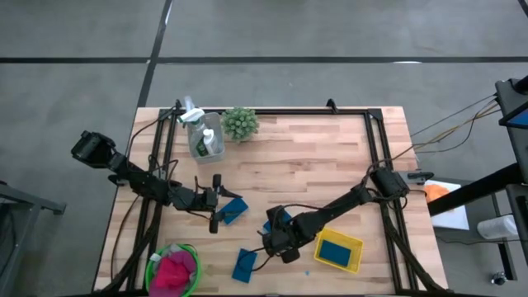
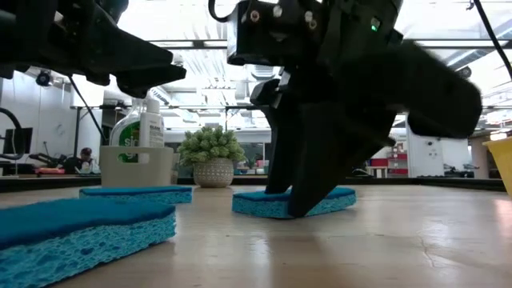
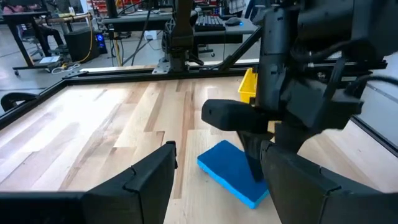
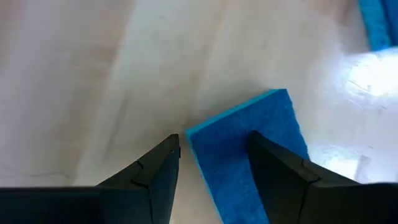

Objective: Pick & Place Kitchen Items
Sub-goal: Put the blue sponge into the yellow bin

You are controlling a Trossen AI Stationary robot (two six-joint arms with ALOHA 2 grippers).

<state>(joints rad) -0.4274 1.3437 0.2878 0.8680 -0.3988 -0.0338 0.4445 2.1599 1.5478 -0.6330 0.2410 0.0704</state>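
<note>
A flat blue sponge [image 4: 249, 149] lies on the table at its near middle; it also shows in the low view [image 2: 328, 200] and the left wrist view [image 3: 227, 168]. My right gripper [image 4: 214, 155] is open and points down over it, one finger on either side of the sponge's end [image 2: 292, 204]. My left gripper [image 1: 216, 204] is open and empty, level above the table. It is just left of a second blue sponge [image 1: 234, 211] that lies flat. A third sponge [image 1: 244, 265] lies flat near the front edge. My right gripper comes at the sponge from above, its fingers down at table height beside the sponge's end [image 4: 199, 134]. I cannot tell whether they touch it.
A yellow tray [image 1: 356, 247] at the near right holds a blue sponge. A green bowl [image 1: 153, 266] at the near left holds pink and red cloth. A white caddy [image 1: 216, 125] with bottles and a small spiky plant [image 1: 240, 123] stand at the far left.
</note>
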